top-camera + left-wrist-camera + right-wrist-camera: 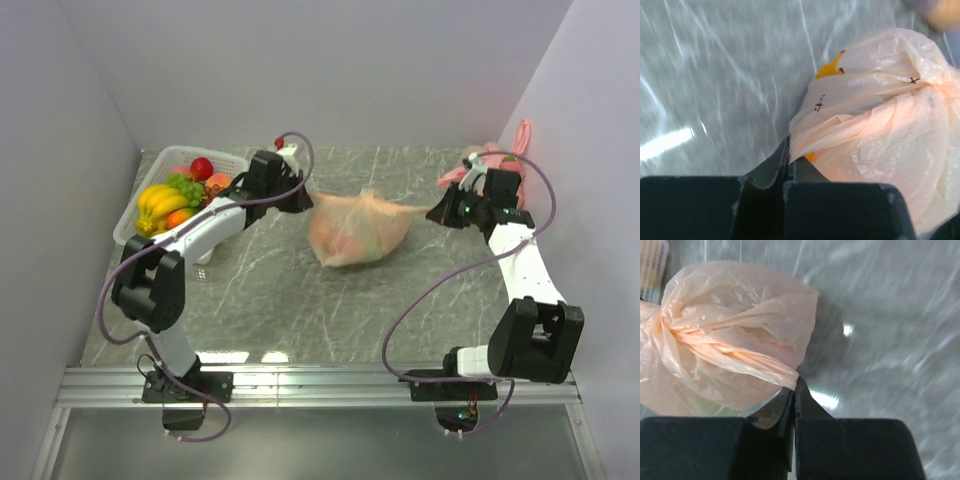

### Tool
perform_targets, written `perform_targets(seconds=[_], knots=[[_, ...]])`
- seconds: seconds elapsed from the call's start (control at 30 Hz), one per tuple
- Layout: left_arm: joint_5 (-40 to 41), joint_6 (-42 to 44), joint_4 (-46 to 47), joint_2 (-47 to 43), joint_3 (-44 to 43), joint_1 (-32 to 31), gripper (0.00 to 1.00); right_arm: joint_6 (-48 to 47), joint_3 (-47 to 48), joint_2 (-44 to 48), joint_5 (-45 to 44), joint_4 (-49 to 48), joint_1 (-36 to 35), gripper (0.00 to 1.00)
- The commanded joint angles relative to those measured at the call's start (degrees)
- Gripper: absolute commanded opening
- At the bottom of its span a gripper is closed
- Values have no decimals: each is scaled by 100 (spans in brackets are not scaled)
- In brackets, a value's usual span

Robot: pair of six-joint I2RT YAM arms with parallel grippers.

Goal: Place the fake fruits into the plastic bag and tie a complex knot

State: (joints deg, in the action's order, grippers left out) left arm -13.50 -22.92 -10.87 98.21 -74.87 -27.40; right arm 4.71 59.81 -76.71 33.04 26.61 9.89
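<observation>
Mid-frame, left end effector and right end effector each clench a twisted handle of the plastic bag; a hard pull could tear it.

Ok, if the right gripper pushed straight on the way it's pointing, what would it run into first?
The plastic bag. The right gripper is shut on the bag's twisted handle, which leads straight to the bulging bag body just ahead. Nothing else seems to lie between, though depth is hard to judge.

No legible text. The thin translucent peach-orange plastic bag carries small dark printed marks and an orange printed patch; none can be read.
</observation>
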Motion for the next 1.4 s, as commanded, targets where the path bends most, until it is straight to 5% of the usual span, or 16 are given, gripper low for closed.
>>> perform_targets(seconds=[0.0, 0.17, 0.43, 0.47, 0.5, 0.53, 0.6, 0.67, 0.77, 1.1, 1.2, 1.37], knots=[[1332, 665, 190, 355, -799, 516, 0, -357, 706, -282, -1335, -955, 426, 0], [1332, 789, 217, 1682, -1942, 516, 0, -418, 1216, -1398, -1195, -1193, 286, 0], [1297, 780, 542, 2570, -2198, 569, 2, -636, 2078, -2928, -931, -860, -92, 0], [1245, 797, 499, 2589, -2233, 578, 8, -673, 2105, -2964, -948, -807, -136, 0], [1175, 841, 324, 2615, -2303, 595, 16, -708, 2122, -2973, -922, -754, -180, 12], [922, 850, 227, 2572, -2452, 647, 43, -752, 2122, -2895, -800, -693, -198, 24], [779, 981, -10, 2327, -2593, 666, 74, -752, 2096, -2632, -738, -666, -207, 59], [613, 1148, -143, 2054, -2638, 674, 99, -831, 2270, -2429, -641, -482, -172, 74], [384, 1377, -721, 1474, -2734, 709, 99, -1059, 2709, -2007, -474, 97, -119, 94], [-171, 1929, -3191, -99, -2885, 1289, 99, -1771, 3309, -837, 0, 2821, -294, 95], [-83, 2229, -3448, -776, -2203, 1342, 99, -1921, 2731, -173, 46, 3245, -531, 95], [-4, 2810, -3483, -2085, -865, 1342, 99, -1983, 1168, 954, -1386, 2675, -2033, 98]])
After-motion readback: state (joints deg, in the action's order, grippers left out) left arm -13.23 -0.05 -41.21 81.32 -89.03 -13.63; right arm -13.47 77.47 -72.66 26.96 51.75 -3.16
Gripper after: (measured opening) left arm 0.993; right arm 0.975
